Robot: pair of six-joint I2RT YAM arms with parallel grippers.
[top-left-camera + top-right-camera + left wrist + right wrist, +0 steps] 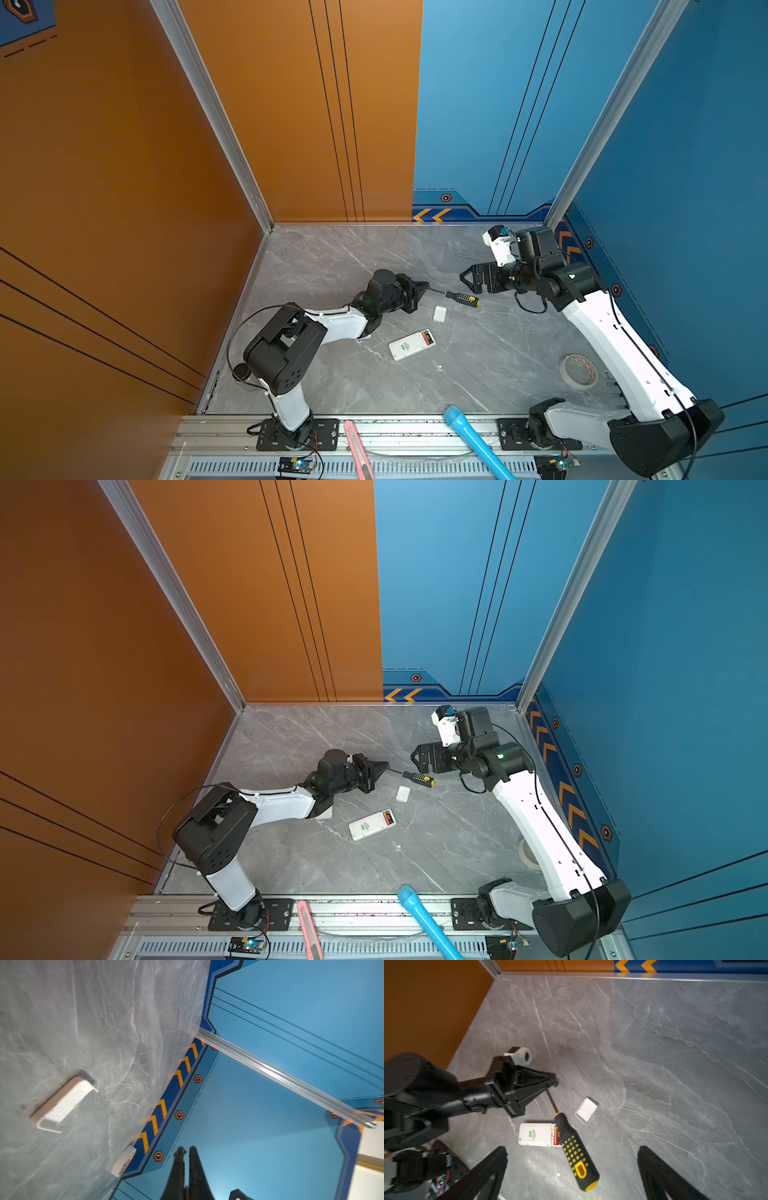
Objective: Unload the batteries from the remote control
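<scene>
Two grippers at work: left gripper [424, 286], right gripper [465, 279]. Between them, one screwdriver [462, 298]. Near the left gripper, one remote [405, 347], one battery [556, 1136] plainly showing, one cover [439, 313]. Nearer the arm bases than both grippers: one tape roll [578, 371], one blue cylinder [473, 440], one cutter [357, 451].

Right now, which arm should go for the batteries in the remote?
Probably right. The right gripper is open and empty, and its wrist view looks onto the remote with the batteries exposed. The left gripper is shut on the screwdriver shaft, so it is tied up.
</scene>
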